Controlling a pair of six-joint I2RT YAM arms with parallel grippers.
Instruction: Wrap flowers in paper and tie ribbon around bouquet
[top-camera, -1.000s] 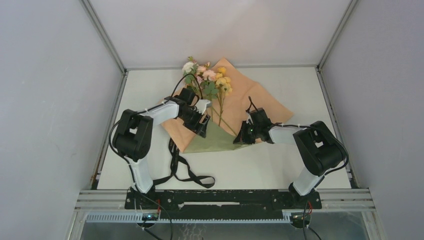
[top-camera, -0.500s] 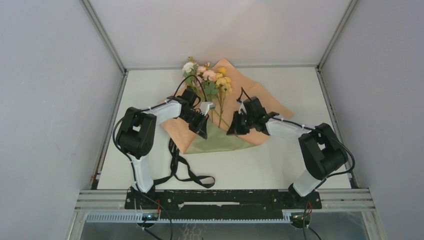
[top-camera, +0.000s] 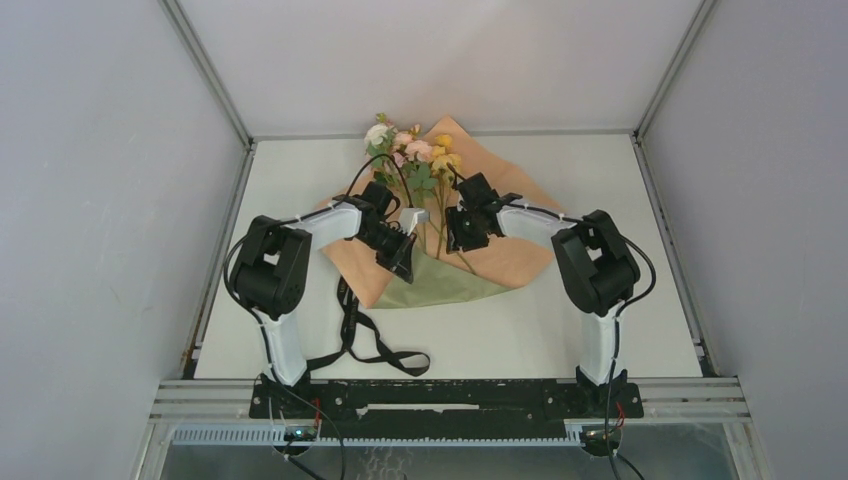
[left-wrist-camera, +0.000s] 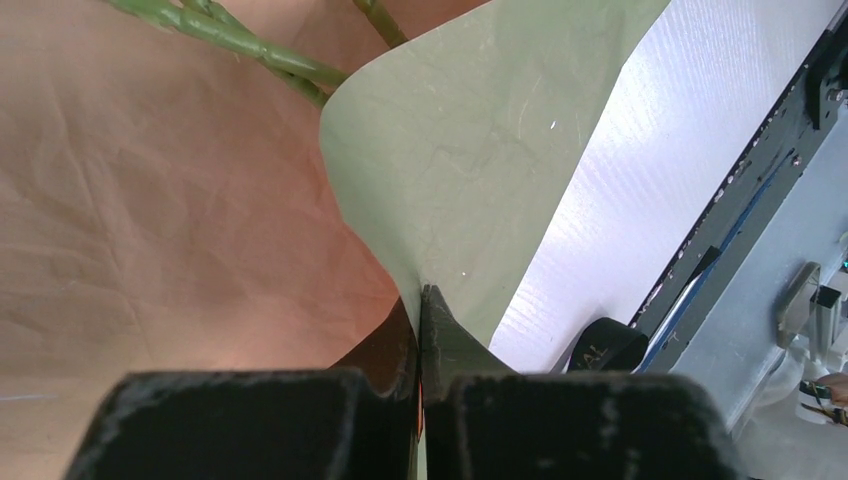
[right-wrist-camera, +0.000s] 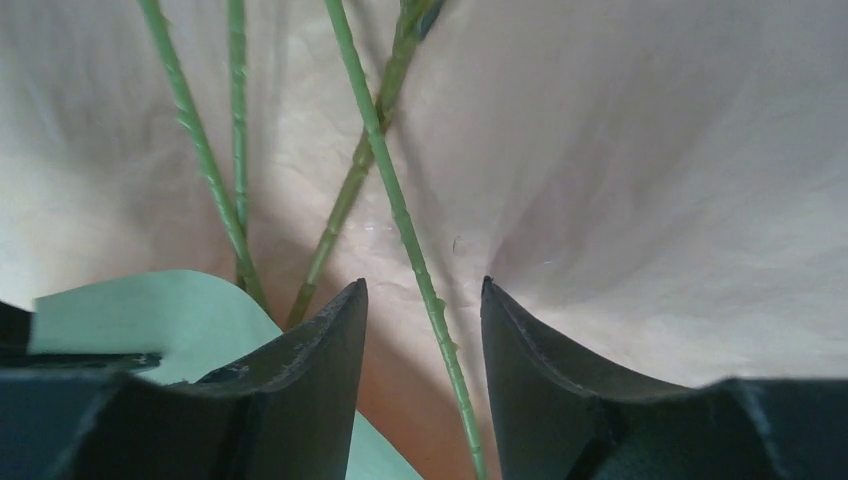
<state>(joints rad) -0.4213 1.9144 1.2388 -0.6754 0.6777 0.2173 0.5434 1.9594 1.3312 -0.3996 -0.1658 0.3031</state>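
Note:
The flowers (top-camera: 415, 150) lie with blooms at the far end of the paper (top-camera: 525, 245), peach face up. The paper's near corner is folded over, showing an olive flap (top-camera: 440, 282). My left gripper (top-camera: 405, 252) is shut on the flap's left edge, and its fingertips (left-wrist-camera: 422, 300) pinch the sheet where peach meets olive (left-wrist-camera: 470, 140). My right gripper (top-camera: 458, 232) hovers open over the stems, and one thin green stem (right-wrist-camera: 395, 205) runs between its fingertips (right-wrist-camera: 423, 290) untouched. The black ribbon (top-camera: 378, 348) lies in loops by the left arm's base. No wrapped bouquet is in view.
White walls and metal frame posts (top-camera: 210, 75) close in the table on three sides. A black rail (top-camera: 450, 398) carries both arm bases at the near edge. Bare white tabletop (top-camera: 500, 330) stretches between paper and rail. A loop of ribbon (left-wrist-camera: 608, 345) shows near the rail.
My right gripper opened, let go of the paper's near right edge and moved left and farther away over the stems. My left gripper closed on the flap's edge.

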